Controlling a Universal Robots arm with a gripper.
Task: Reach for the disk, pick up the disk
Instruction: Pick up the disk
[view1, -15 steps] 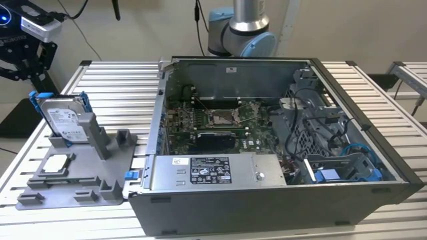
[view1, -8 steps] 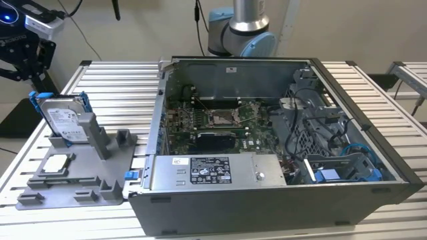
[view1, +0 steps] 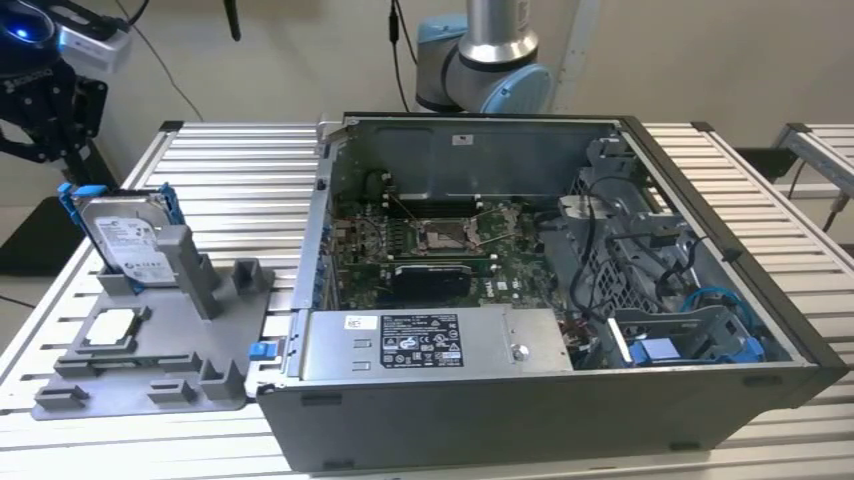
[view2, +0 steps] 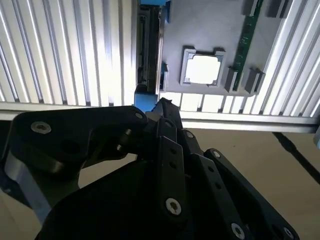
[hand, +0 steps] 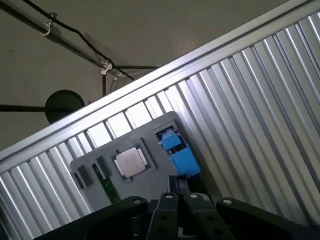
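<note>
"Hanging over what is the pincer (view1: 51, 140) seen in the exterior view?"

"It is held above a slatted table (view1: 227, 190), off toward the exterior view's left of an open computer case (view1: 534, 430). In both wrist views the pincer (view2: 164, 105) (hand: 175, 181) is seen with its tips pressed together, and nothing is gripped between them."

"Where is the disk (view1: 123, 235) to be found?"

"Below the pincer and just ahead of its tips, though no contact is made. It is stood on edge in a slot of a grey tray (view1: 234, 330), and a blue bracket (view1: 78, 190) is fitted round it (in the second wrist view the disk (view2: 149, 50) is seen edge-on, with the bracket's end nearest the pincer)."

"Is anything else carried by the tray?"

"A square silver chip (view1: 114, 325) is laid flat in a recess, beside the disk and farther from the pincer. A green memory stick (view2: 245, 37) is set past the chip, farther still. In the first wrist view the disk (hand: 182, 160) is met first beyond the tips, then the chip (hand: 130, 162)."
</note>
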